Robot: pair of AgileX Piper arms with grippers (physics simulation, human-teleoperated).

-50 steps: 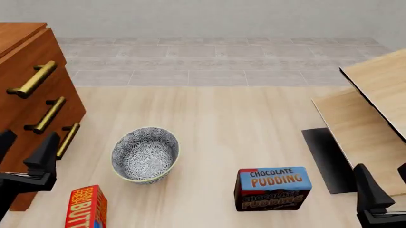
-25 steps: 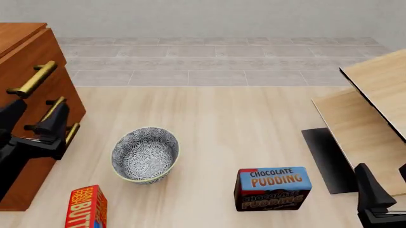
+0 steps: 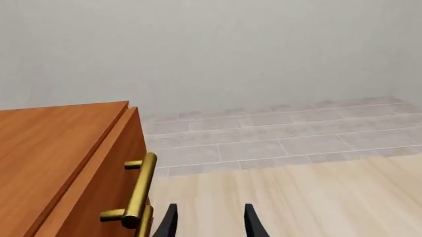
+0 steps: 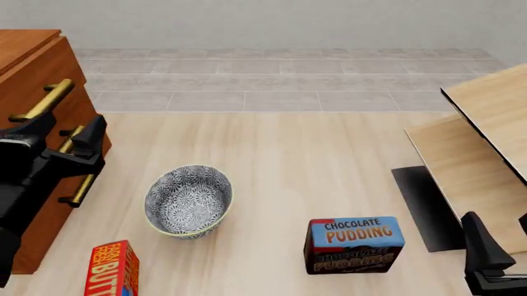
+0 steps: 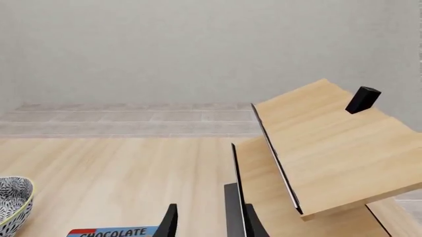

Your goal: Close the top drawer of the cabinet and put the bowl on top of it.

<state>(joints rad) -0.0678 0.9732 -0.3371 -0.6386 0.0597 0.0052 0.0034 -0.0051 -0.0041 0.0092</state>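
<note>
The reddish-brown cabinet (image 4: 41, 68) stands at the far left. Its top drawer (image 3: 108, 192) carries a long brass bar handle (image 4: 37, 102) (image 3: 140, 190); whether the drawer stands out from the frame I cannot tell. My left gripper (image 4: 70, 129) (image 3: 209, 224) is open and empty, just in front of the drawer fronts and below the top handle, a little right of it. The blue-and-white bowl (image 4: 189, 200) (image 5: 12, 202) sits upright on the table, right of the cabinet. My right gripper (image 4: 500, 240) (image 5: 209, 224) is open and empty at the near right.
A chocolate pudding box (image 4: 354, 243) (image 5: 115, 232) stands right of the bowl. A red butter box (image 4: 111, 271) lies at the near left. Pale light-wood furniture (image 4: 485, 142) (image 5: 323, 148) with a dark panel fills the right side. Two lower drawers sit under the top one.
My left gripper has risen and moved forward from beside the lowest drawer to just below the top drawer's handle. The right arm, bowl and boxes have not moved.
</note>
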